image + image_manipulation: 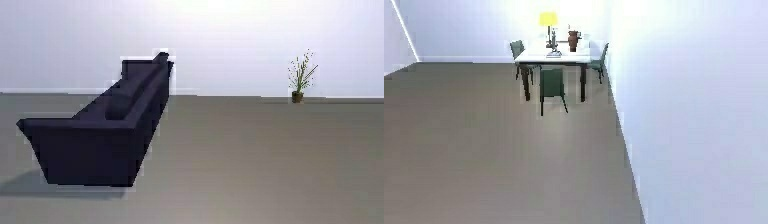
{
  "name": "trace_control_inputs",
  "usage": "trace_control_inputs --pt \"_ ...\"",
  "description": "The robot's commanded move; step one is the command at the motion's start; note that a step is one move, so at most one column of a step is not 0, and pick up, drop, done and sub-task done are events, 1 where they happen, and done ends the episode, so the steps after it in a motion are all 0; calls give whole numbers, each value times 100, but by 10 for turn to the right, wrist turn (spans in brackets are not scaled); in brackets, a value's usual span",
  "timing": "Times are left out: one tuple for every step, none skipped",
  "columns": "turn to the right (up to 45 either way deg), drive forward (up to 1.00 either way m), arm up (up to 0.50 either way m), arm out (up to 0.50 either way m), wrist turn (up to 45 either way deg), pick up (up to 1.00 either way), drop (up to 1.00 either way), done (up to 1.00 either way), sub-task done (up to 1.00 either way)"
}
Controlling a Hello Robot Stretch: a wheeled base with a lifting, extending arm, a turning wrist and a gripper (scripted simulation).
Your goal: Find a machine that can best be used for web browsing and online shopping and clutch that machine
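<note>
Ahead, dark sofa [105,125], potted plant [300,78] at far wall [230,45], fingers' state cannot be told

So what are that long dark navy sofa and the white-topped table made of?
The dark navy sofa looks like matte fabric upholstery: no shine, soft cushion shapes. The white-topped table seems painted wood or laminate, flat pale top on dark legs; I can't tell which.

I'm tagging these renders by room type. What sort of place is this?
Probably an open living and dining room: a dark sofa, a potted plant, and a white table with chairs.
</note>
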Motion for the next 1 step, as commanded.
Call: trace_control_inputs --pt "450 0 0 0 0 0 0 0 0"
